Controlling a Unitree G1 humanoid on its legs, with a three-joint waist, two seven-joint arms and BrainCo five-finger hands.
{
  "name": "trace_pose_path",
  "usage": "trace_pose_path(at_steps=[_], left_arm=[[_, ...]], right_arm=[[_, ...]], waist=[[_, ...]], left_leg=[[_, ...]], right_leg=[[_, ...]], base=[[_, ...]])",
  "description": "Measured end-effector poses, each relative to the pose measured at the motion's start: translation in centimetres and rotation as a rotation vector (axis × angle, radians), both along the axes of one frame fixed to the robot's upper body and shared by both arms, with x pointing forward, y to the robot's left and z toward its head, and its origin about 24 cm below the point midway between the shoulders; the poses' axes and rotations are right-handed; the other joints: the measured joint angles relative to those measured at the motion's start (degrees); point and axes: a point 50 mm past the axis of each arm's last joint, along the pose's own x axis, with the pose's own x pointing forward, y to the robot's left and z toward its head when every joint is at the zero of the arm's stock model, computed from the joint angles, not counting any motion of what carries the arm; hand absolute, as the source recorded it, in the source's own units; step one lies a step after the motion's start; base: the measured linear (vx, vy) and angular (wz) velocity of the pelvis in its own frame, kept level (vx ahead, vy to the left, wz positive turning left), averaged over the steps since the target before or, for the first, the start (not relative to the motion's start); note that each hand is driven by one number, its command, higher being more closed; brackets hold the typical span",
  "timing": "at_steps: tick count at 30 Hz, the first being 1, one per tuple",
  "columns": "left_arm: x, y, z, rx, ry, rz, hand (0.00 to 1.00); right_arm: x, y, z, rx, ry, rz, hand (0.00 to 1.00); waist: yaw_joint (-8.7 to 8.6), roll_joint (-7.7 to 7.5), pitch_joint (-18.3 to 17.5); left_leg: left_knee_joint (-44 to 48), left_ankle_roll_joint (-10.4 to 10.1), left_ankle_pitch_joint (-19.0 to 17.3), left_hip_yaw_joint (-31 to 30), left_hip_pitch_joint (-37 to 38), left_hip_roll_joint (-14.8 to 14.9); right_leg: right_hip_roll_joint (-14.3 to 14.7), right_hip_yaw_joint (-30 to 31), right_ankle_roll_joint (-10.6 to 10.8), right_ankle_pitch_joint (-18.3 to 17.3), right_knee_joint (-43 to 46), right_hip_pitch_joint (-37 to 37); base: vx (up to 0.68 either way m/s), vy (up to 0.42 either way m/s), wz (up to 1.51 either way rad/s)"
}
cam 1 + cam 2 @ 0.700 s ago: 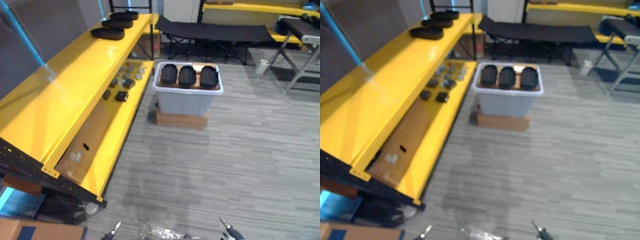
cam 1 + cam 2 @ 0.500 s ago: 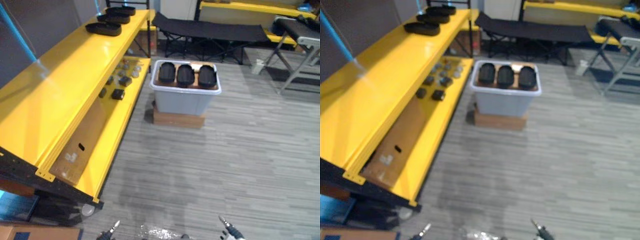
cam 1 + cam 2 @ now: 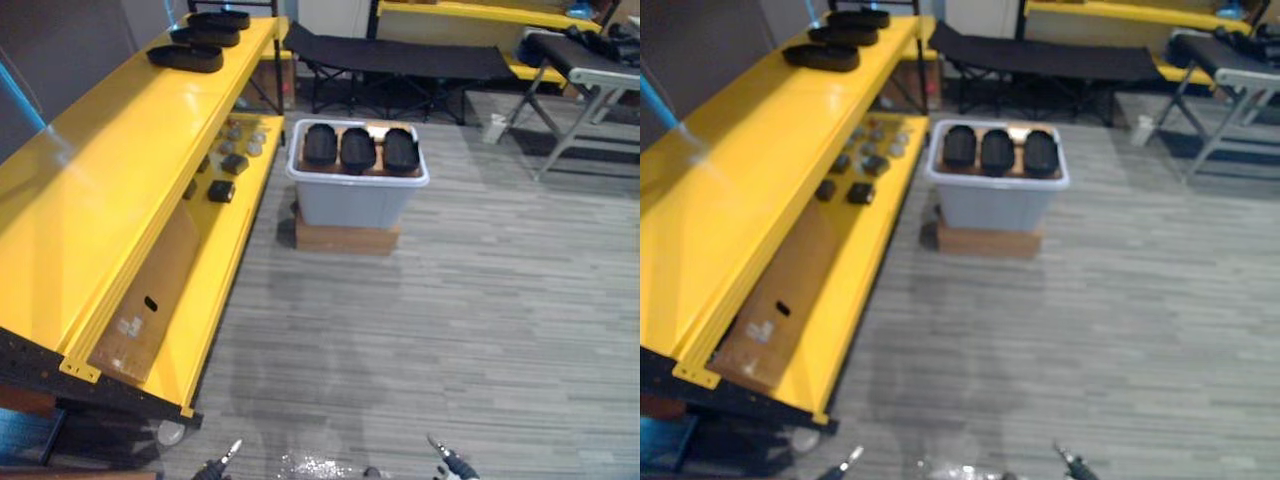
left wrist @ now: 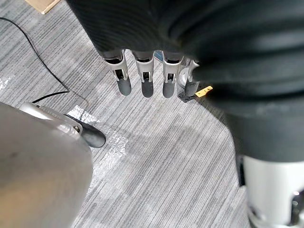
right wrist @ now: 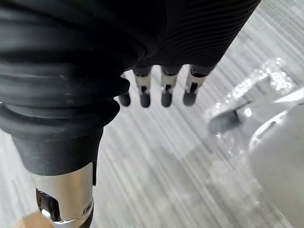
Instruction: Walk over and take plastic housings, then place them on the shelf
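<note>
Three black plastic housings (image 3: 360,149) lie side by side in a grey bin (image 3: 358,200) that stands on a low brown box on the floor, well ahead of me. Three more black housings (image 3: 186,57) rest at the far end of the long yellow shelf (image 3: 110,170) on my left. My left hand (image 4: 144,76) hangs low over the grey floor with straight fingers and nothing in it; its tip shows at the bottom edge of the left eye view (image 3: 231,454). My right hand (image 5: 165,88) hangs the same way, empty, and also shows at that bottom edge (image 3: 441,456).
The shelf's lower level holds small dark parts (image 3: 220,190) and a cardboard sheet (image 3: 150,300). A black folding cot (image 3: 400,60) stands behind the bin, a grey folding table (image 3: 570,70) at the back right, and another yellow shelf (image 3: 450,12) at the back wall. Open floor lies between me and the bin.
The whole picture has shifted, so the camera has moved: the bin and the shelf sit a little further left in view. Both hands hang as before.
</note>
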Motion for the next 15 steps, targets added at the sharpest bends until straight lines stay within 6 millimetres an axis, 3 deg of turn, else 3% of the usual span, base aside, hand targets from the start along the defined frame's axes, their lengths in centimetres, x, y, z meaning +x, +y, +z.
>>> trace_pose_path(at_steps=[6,15], left_arm=[[0.09,-0.15,0.02,0.006,-0.010,-0.008,0.00],[0.29,-0.12,0.13,0.062,-0.013,-0.071,0.00]], right_arm=[[0.22,0.12,0.04,-0.011,0.002,0.013,0.00],[0.83,0.10,0.29,-0.022,-0.038,0.024,0.00]], waist=[[-0.11,0.43,-0.3],[-0.06,1.18,-0.7]], left_leg=[[-1.7,1.6,1.0,0.1,0.1,0.3],[-2.5,1.8,1.2,1.4,0.9,0.2]], right_leg=[[0.5,0.0,-0.1,1.0,-0.8,-0.2],[0.8,1.0,0.0,1.5,-1.4,-0.1]], base=[[-0.06,-0.016,-0.01],[0.00,-0.008,-0.07]])
